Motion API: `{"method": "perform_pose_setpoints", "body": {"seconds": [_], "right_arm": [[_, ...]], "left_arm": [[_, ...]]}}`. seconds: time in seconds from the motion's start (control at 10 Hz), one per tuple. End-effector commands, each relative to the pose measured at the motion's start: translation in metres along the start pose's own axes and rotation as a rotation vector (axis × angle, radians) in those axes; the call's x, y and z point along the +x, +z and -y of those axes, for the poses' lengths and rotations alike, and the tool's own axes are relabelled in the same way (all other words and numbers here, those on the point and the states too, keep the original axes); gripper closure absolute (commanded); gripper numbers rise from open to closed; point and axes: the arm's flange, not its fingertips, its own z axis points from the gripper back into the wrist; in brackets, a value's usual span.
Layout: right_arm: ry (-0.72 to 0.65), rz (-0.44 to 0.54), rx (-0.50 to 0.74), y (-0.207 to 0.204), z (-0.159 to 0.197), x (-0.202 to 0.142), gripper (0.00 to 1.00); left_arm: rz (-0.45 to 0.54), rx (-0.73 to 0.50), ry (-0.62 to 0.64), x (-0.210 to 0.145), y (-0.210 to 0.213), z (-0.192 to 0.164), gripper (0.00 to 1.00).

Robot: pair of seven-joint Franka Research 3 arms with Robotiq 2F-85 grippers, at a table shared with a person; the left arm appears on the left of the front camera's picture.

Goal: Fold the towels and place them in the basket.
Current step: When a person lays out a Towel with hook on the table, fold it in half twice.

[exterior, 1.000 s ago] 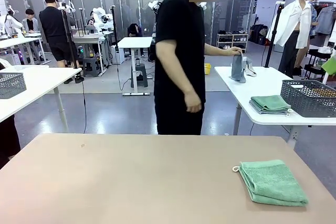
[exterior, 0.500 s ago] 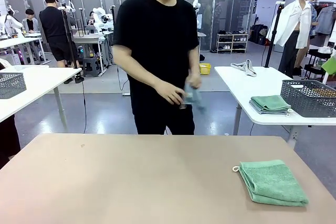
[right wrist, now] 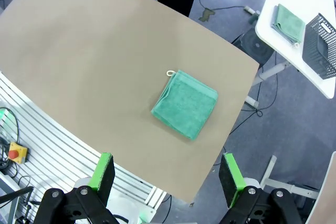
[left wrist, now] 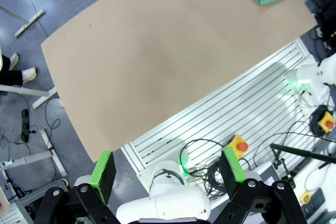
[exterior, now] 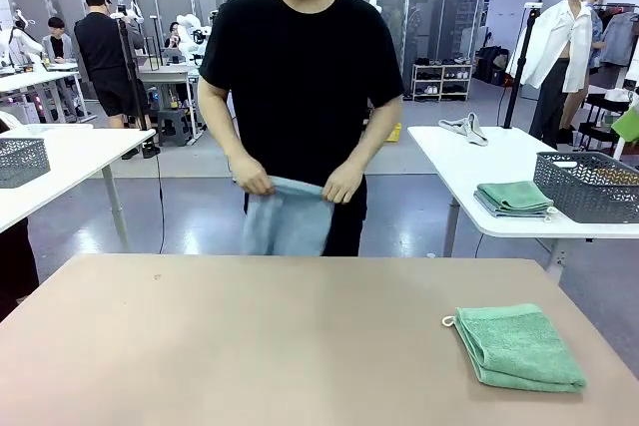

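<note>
Your left gripper (left wrist: 166, 153) hangs high over the near edge of the table (left wrist: 157, 61). Its jaws are spread wide with nothing between them. Below it are the white slatted base and a red stop button (left wrist: 240, 144) on a yellow box among loose cables.

Your right gripper (right wrist: 166, 157) is just as wide apart and holds nothing. It sits above the table's near edge on the right-hand side.

The mint green towel (exterior: 519, 346) lies folded flat on the tan top, close to the right edge and about midway between the near and far edges. Its white loop (exterior: 448, 322) points toward the middle of the table. From the right wrist, the towel shows a strip of table on every side, with the narrowest strip toward the right edge. To the left of it, a broad stretch of tan surface runs all the way to the left edge.

At the far edge the person holds the pale blue-grey towel (exterior: 288, 216) by its top edge, one hand (exterior: 252, 184) at each upper corner. The cloth hangs just beyond the table's far rim, and I cannot tell whether it touches the rim. Both hands are well apart from your grippers.

The basket (exterior: 589, 187) stands on a separate white side table (exterior: 469, 162) off to the right, across a gap of floor. A folded green cloth (exterior: 514, 197) lies just beside it.

Any print on the stop button's box is too small to read.
</note>
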Motion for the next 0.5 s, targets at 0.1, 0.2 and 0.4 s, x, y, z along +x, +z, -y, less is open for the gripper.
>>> {"method": "perform_pose_setpoints", "body": {"seconds": [0.1, 0.2, 0.4], "right_arm": [[-0.003, -0.005, -0.016, 0.0005, 0.0015, 0.0024, 0.0], [-0.003, -0.005, -0.016, 0.0005, 0.0015, 0.0024, 0.0], [-0.003, -0.005, -0.016, 0.0005, 0.0015, 0.0024, 0.0]], "left_arm": [[0.011, -0.017, -0.016, -0.0064, 0.0071, 0.0077, 0.0], [0.011, -0.017, -0.016, -0.0064, 0.0071, 0.0077, 0.0], [0.011, -0.017, -0.016, -0.0064, 0.0071, 0.0077, 0.0]]}}
